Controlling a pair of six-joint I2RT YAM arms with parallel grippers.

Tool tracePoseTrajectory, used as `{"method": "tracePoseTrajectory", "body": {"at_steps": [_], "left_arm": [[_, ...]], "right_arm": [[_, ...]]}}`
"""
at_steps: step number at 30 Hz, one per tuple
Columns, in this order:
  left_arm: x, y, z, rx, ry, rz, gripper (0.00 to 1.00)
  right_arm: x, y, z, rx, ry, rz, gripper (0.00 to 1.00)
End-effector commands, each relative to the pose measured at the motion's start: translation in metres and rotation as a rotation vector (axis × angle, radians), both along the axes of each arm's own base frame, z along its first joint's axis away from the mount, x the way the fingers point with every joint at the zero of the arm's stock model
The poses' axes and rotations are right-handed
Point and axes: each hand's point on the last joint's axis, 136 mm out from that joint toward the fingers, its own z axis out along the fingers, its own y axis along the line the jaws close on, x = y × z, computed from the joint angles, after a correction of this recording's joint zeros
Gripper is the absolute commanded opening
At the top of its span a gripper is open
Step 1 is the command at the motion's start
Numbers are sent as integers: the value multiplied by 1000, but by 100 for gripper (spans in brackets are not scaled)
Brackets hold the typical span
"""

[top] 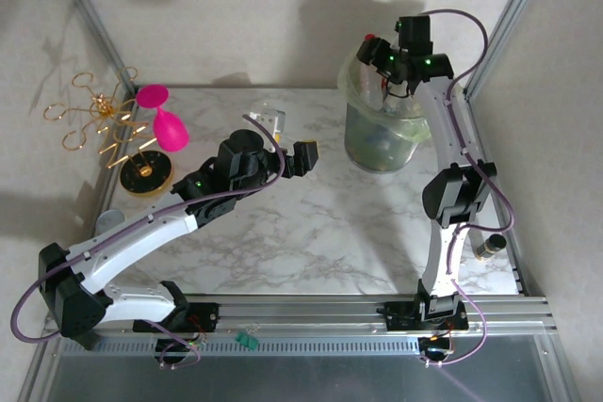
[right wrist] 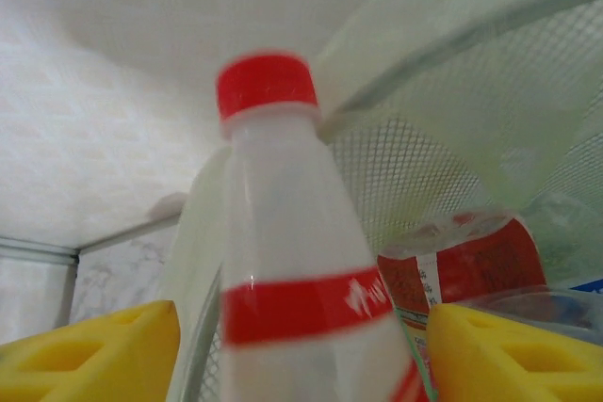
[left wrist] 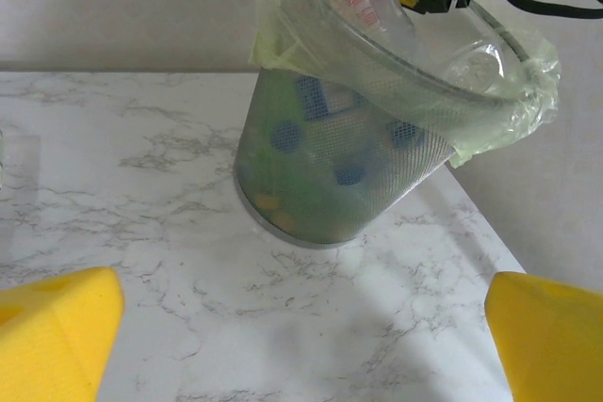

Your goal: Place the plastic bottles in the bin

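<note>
**A:** Where do we have the right gripper (top: pixel 384 65)?

**B:** We have it over the mouth of the pale-green bin (top: pixel 377 143), at the far right of the marble table (top: pixel 311 233). A clear bottle (right wrist: pixel 292 261) with a red cap and a red label band stands upright between its yellow fingers (right wrist: pixel 94 350). The cap is up and the lower part sits inside the rim.

**A:** Do we call that clamped?

**B:** We don't. The fingers stand apart, and on one side a strip of the bin's rim shows between finger and bottle. The bottle itself is blurred.

**A:** And the left gripper (left wrist: pixel 301 345)?

**B:** We see it spread wide with nothing between its pads. It is over the marble to the left of the bin and faces it.

**A:** What can we make out in the bin?

**B:** Through the mesh wall we see blue caps (left wrist: pixel 285 134) and green shapes. Beside the clear bottle lies a red-labelled bottle (right wrist: pixel 462 265).

**A:** Anything else?

**B:** A pink goblet (top: pixel 162 124) and a gold wire stand (top: pixel 94 115) sit at the far left, well apart from both grippers.
</note>
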Motion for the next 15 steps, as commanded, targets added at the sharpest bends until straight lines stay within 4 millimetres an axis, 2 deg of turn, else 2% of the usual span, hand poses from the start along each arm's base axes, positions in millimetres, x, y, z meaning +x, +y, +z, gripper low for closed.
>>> {"method": "tracePoseTrajectory", "body": {"at_steps": [1, 5, 9, 12, 15], "left_arm": [[-1, 6, 1, 18, -14, 25, 98], [1, 7, -2, 30, -14, 37, 98], [4, 11, -2, 42, -20, 59, 99], [7, 14, -5, 55, -20, 87, 99], [12, 20, -9, 75, -19, 125, 100]], "right_arm": [[-1, -12, 3, -20, 17, -34, 77], [-6, -20, 43, -6, -71, -63, 85], [-15, -28, 76, -2, -155, -84, 84], [-24, -30, 93, -7, -192, -75, 77], [-36, -26, 101, -6, -209, -40, 64]]}}
